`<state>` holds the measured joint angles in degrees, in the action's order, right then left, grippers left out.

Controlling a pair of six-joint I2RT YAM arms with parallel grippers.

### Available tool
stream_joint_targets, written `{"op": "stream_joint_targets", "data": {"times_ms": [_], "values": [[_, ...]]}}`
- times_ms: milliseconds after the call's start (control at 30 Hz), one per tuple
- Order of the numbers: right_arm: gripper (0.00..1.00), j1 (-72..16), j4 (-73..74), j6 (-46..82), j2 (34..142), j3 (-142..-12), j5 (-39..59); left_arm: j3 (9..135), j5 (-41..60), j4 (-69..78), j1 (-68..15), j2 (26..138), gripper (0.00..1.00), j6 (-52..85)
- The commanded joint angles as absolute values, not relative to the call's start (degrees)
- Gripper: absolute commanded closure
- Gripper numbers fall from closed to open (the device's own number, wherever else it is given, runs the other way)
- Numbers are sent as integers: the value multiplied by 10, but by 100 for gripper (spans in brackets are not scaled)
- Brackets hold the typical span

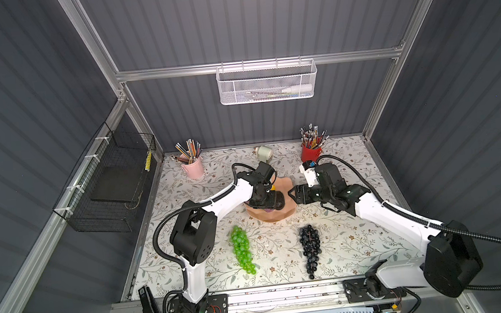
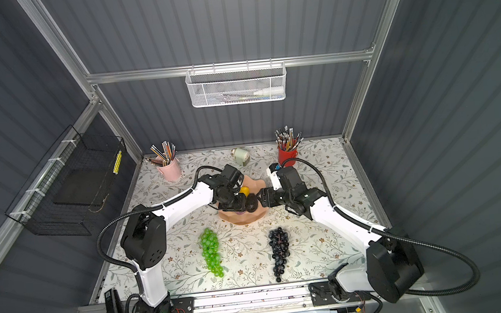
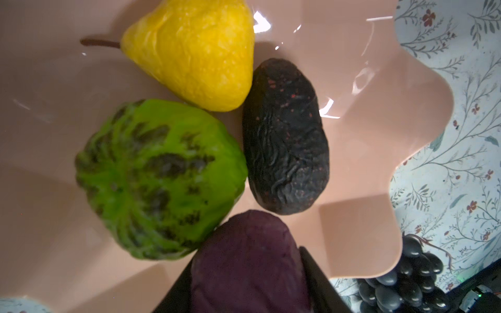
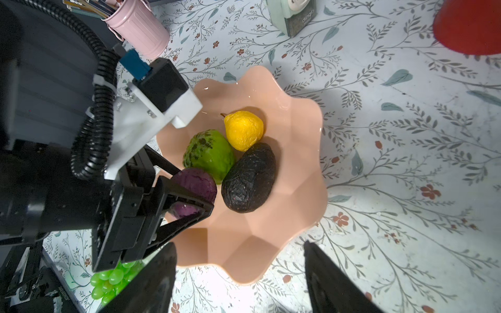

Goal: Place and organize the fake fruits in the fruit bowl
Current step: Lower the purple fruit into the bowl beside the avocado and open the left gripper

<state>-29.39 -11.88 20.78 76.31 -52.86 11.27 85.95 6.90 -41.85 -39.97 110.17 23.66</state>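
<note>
The worktop (image 1: 344,248) is occupied by the fruit bowl (image 4: 295,173), with green grape bunch (image 1: 243,254) and dark grape bunch (image 1: 310,248) outside it. The right tool (image 4: 238,245) is held apart at its rim; the left tool (image 4: 191,189) is clamped on the purple lump (image 4: 198,180) inside, beside avocado (image 4: 249,178), green ball (image 4: 208,155), yellow fruit (image 4: 244,130).

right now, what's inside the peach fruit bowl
Inside the fruit bowl: a yellow fruit, a bumpy green ball, a black avocado and a purple lump gripped by the left claw. The bowl's floor shows around them.
</note>
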Motion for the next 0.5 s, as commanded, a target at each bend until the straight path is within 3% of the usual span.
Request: {"op": "stream_joint_targets", "data": {"times_ms": [0, 267, 467], "values": [[25, -292, -121, 213, 756, -534, 114, 850, 79, -404, -399, 1112, 55, 230], [25, -292, -121, 214, 749, -527, 112, 826, 50, -393, -400, 1111, 43, 234], [25, -292, -117, 214, 751, -525, 113, 816, 28, -388, -400, 1102, 39, 230]]}}
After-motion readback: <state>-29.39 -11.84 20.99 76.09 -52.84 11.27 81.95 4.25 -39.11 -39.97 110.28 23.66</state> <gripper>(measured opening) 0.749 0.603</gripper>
